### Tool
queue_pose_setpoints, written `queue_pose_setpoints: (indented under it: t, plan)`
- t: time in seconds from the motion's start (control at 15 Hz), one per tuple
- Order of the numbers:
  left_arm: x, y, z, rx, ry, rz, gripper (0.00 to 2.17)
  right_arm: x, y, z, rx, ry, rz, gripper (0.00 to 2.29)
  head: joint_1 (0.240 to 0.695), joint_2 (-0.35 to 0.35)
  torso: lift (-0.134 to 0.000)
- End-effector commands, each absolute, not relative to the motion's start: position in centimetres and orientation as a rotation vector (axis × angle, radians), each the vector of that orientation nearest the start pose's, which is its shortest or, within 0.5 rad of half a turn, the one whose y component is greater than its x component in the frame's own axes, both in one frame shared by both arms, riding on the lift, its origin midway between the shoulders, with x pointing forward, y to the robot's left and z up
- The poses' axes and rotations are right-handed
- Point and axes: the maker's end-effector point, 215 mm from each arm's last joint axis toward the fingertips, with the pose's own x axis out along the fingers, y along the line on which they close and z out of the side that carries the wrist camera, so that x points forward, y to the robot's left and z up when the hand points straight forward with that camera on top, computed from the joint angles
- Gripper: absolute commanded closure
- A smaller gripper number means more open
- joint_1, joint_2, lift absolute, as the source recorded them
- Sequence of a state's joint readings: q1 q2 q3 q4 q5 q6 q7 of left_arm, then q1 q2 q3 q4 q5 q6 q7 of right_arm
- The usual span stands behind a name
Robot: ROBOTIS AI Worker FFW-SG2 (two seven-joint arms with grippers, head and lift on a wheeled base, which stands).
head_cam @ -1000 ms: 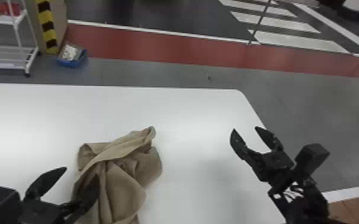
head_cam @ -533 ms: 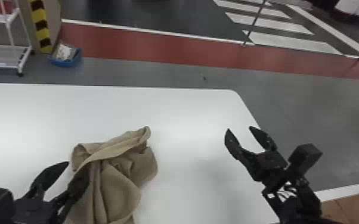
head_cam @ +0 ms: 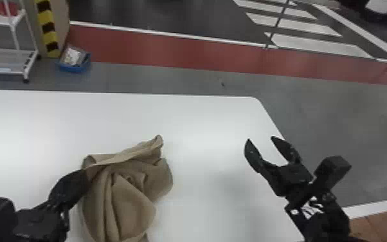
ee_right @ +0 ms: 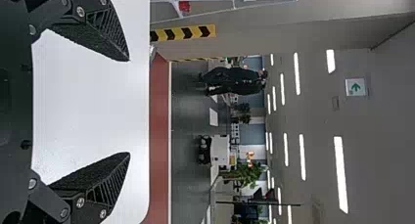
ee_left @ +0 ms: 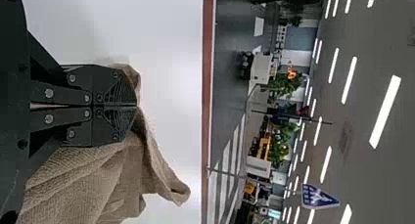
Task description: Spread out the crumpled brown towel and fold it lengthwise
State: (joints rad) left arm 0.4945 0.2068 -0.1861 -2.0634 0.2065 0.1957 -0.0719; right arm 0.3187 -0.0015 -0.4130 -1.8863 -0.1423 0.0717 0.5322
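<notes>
The crumpled brown towel (head_cam: 125,196) lies bunched on the white table at the left of centre, a narrow folded corner pointing away toward the far side. At the towel's left edge is my left gripper (head_cam: 85,175), shut on the cloth. In the left wrist view the two fingers of the left gripper (ee_left: 137,105) meet, with towel (ee_left: 117,180) around their tips. My right gripper (head_cam: 260,138) stands open above the table's right edge, apart from the towel. From the right wrist view, the right gripper (ee_right: 129,106) has nothing between its wide-apart fingers.
The white table (head_cam: 202,128) has its rounded far corner beyond the right gripper. On the floor past it are a white rack (head_cam: 25,64) and a blue bin (head_cam: 74,67). A brown surface (head_cam: 379,225) shows at the lower right.
My left gripper's fingers, apart before, have closed on the towel's left edge. The right gripper remains open, and the head view has shifted slightly.
</notes>
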Motion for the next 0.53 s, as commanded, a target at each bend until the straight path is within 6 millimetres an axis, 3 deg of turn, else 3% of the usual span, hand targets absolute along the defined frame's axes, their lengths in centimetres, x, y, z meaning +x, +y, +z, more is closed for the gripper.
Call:
queue_pose_setpoints:
  t: [0.0,0.13,0.33,0.47]
  plan:
    - [43.3,12.6,-37.2,-0.138,0.196,-0.337,1.92,46.9,-34.3,-34.3,0.037,0.033,0.151,0.22,0.695,-0.282,-0.124]
    - [45.7,13.3,-33.0,-0.183,0.115,-0.319,1.92,46.8,-34.3,-34.2,0.036,0.033,0.150,0.22,0.695,-0.272,-0.124]
    - [49.3,14.6,-24.2,-0.247,-0.053,-0.310,1.92,46.6,-33.9,-34.1,0.033,0.033,0.157,0.22,0.695,-0.254,-0.124]
    - [50.3,16.2,-20.5,-0.264,-0.122,-0.279,1.92,46.6,-33.7,-34.1,0.034,0.032,0.161,0.22,0.695,-0.231,-0.124]
